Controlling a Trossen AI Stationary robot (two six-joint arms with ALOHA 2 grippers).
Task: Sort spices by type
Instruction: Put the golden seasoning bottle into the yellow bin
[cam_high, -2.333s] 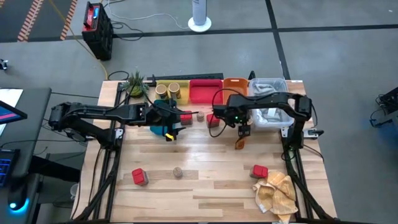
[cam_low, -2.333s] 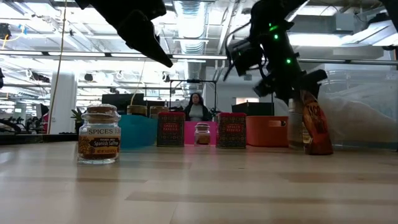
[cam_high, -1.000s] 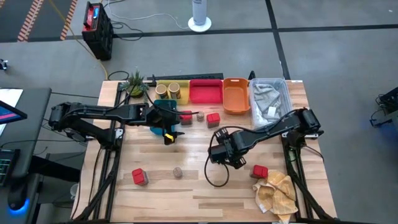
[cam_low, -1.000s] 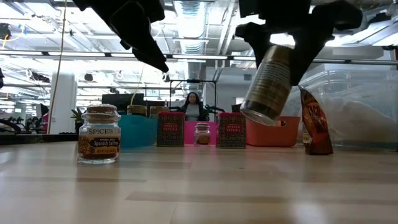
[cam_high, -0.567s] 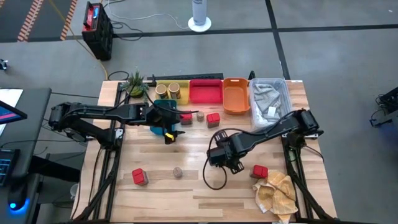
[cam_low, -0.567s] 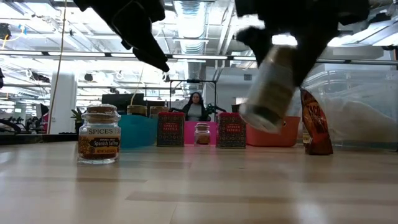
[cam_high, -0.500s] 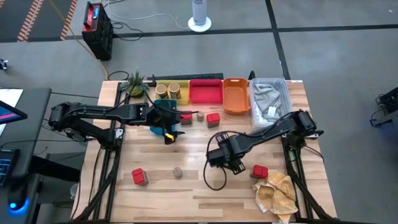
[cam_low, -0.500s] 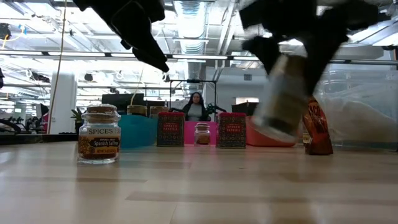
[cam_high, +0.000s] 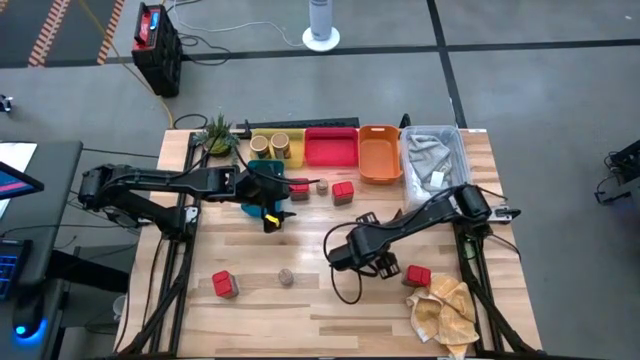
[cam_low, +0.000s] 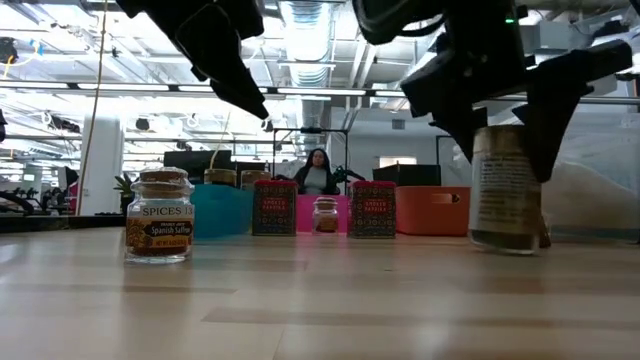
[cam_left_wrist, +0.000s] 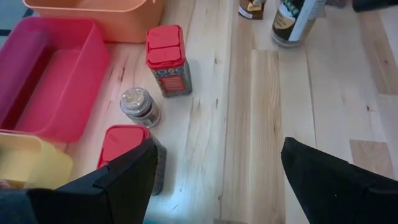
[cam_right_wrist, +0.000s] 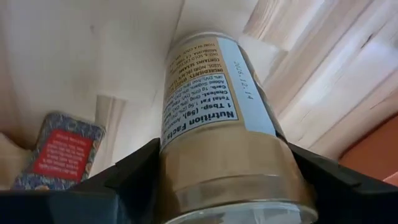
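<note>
My right gripper (cam_high: 378, 262) is opening around a tan cylindrical jar (cam_low: 505, 190) with a printed label, at the table's middle right. A red box (cam_high: 417, 276) lies just to its right. My left gripper (cam_high: 270, 212) hangs open and empty above the teal tray (cam_high: 255, 190). Below it stand two red boxes (cam_left_wrist: 168, 59) (cam_left_wrist: 124, 146) and a tiny round jar (cam_left_wrist: 140, 106). Another tiny jar (cam_low: 158, 215) and a red box (cam_high: 225, 285) stand near the front left. Two tan jars (cam_high: 270, 146) sit in the yellow tray. The brown packet (cam_left_wrist: 252, 6) stands just beyond the tan jar. My right gripper has the jar's upper end (cam_right_wrist: 230, 168) between its two open fingers, one on each side of the round wall. The fingers (cam_low: 470, 110) come from above, pointing down along the jar. The jar is upright; whether its base touches the table I cannot tell.
A red tray (cam_high: 330, 148), an orange tray (cam_high: 378, 155) and a clear bin with grey cloth (cam_high: 432, 160) line the far edge. A potted plant (cam_high: 215, 135) stands at the far left. A yellowish paper wad (cam_high: 445, 310) lies at the near right corner.
My right gripper has moved across the table with the tan jar. The jar, tilted and well clear of the table a second ago, is now upright; whether its base touches the wood I cannot tell. My left arm has kept still.
</note>
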